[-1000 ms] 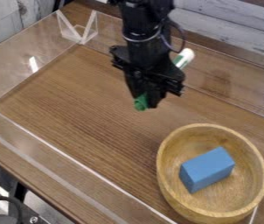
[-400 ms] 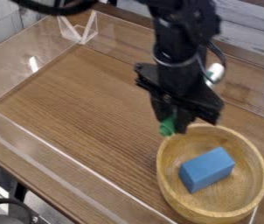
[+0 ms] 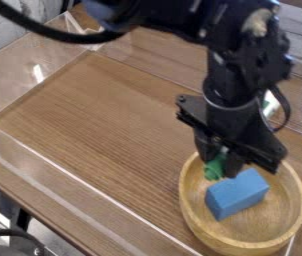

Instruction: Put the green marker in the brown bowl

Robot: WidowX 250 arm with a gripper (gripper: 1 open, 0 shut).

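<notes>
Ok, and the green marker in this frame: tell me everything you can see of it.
Only the two ends of the green marker show: a green tip poking down from the shut gripper, whose black fingers hide the rest of the barrel, and a white upper end peeking out behind it on the right. It hangs at a slant, tip down, over the inside of the brown bowl, near the far rim and just beside the upper corner of the blue block. Whether it touches the block or bowl is unclear.

blue block [image 3: 238,192] | wooden table [image 3: 100,110] | clear acrylic wall [image 3: 60,190] around table edge
</notes>
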